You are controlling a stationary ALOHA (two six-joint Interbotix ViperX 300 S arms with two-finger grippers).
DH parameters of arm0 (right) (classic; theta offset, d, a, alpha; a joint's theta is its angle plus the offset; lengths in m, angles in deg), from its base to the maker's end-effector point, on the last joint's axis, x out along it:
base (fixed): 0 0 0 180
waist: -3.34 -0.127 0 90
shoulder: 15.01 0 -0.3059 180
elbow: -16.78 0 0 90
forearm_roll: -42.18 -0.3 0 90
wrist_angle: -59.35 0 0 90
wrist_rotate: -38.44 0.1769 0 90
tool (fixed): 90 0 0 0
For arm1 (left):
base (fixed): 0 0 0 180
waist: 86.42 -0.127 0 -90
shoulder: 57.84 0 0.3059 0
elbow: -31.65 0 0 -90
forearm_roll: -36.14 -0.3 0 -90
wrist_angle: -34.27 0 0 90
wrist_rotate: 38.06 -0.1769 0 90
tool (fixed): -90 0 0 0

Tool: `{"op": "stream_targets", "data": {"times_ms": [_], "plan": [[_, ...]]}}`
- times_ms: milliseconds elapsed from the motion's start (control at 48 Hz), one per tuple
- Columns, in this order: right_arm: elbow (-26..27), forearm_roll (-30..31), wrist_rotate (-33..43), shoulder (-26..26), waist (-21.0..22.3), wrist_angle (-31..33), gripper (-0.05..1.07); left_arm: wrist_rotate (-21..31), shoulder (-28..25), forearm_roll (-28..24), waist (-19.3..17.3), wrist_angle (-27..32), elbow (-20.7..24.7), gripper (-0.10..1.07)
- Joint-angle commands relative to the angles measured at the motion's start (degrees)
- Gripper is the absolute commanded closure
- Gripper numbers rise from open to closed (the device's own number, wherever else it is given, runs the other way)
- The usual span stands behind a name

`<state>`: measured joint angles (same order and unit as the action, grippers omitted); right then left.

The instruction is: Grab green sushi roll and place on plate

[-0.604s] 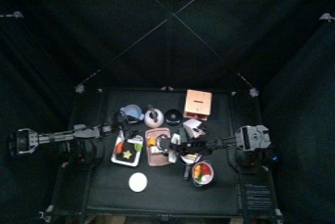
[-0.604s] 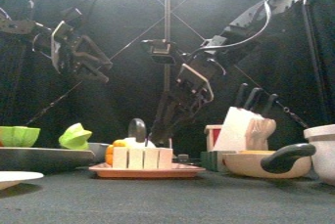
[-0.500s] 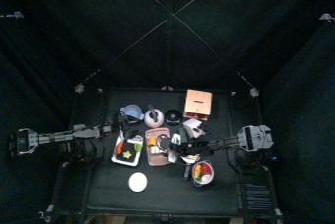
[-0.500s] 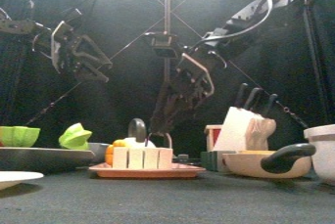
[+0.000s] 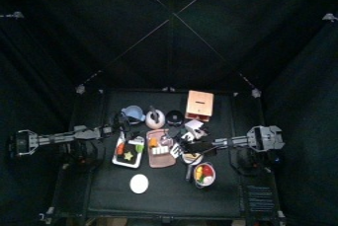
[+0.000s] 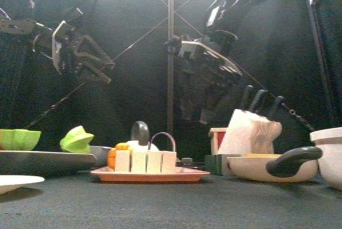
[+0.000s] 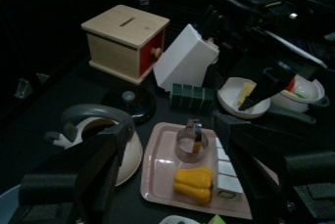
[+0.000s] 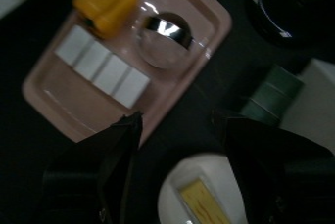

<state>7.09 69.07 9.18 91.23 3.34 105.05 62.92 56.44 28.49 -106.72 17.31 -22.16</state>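
While the small bright green toy vegetable [image 6: 76, 139] sits untouched on a long dark tray [image 6: 40, 159] at the left of the desk [image 6: 201, 209], neither arm is on it, so the task looks to be at the approach step. The round white plate [image 6: 14, 184] lies empty in front of that tray. The left gripper [image 6: 83, 61] hangs high above the tray with its jaws spread. The right gripper [image 6: 211, 81], jaws spread wide and holding nothing, hovers over the middle of the desk. The next move probably calls for one gripper to come down over the roll, straddle it and close gently, since the piece is tiny. The front view shows the vegetable plainly, and the top view gives only a green speck. The right wrist view shows a pink rectangular tray [image 8: 197, 47] of white and orange food pieces and part of the bright green piece at the top left corner.
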Motion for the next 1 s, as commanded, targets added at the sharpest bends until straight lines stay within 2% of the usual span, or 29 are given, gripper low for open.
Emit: {"op": "stream_targets", "data": {"times_ms": [0,562,979], "plan": [[2.0,-0.2,0.4,0.2,0.4,4.3,0.11,-0.1,0.3,-0.1,-0.2,-0.3,0.7,-0.02],[-1.3,-1.6,1.6,2.9,6.2,4.8,0.11,-0.1,0.2,-0.1,-0.2,-0.2,0.6,-0.02],[-1.0,-2.1,1.5,5.0,7.1,4.7,0.11,-0.1,0.3,-0.1,-0.3,-0.3,0.5,-0.02]]}}
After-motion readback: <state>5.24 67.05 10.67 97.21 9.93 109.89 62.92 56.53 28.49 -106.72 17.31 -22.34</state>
